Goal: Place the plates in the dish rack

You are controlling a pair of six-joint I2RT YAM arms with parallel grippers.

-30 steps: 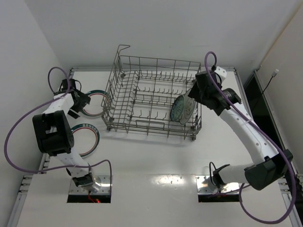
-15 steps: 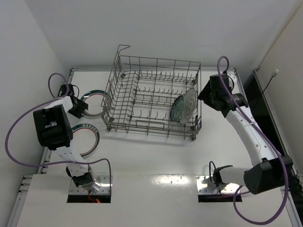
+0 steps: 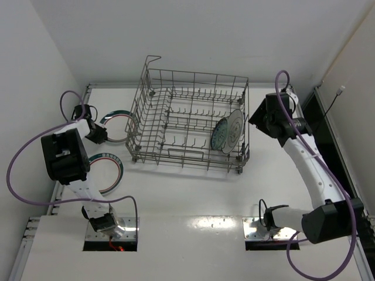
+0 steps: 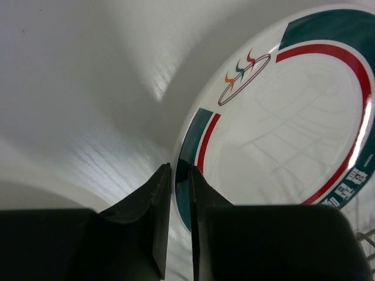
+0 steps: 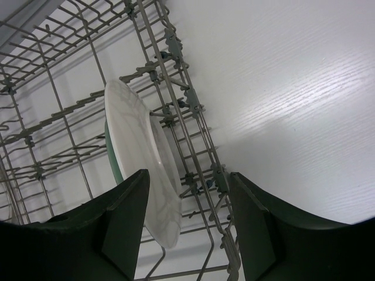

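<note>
Dish rack [image 3: 187, 120] mid bench [image 3: 193, 199], with the grey plate [image 3: 235, 129] and the teal plate [image 3: 221, 134] standing up in its right end. Two big plates flat on the bench, left of the rack. Left jaws wide a second ago, now pinching the rim of the far banded plate [image 4: 281, 129]; near banded plate [image 3: 111, 175] not touched. Looks ready for a lift. Right jaws spread, holding nothing, pulled back right of the rack since then.
</note>
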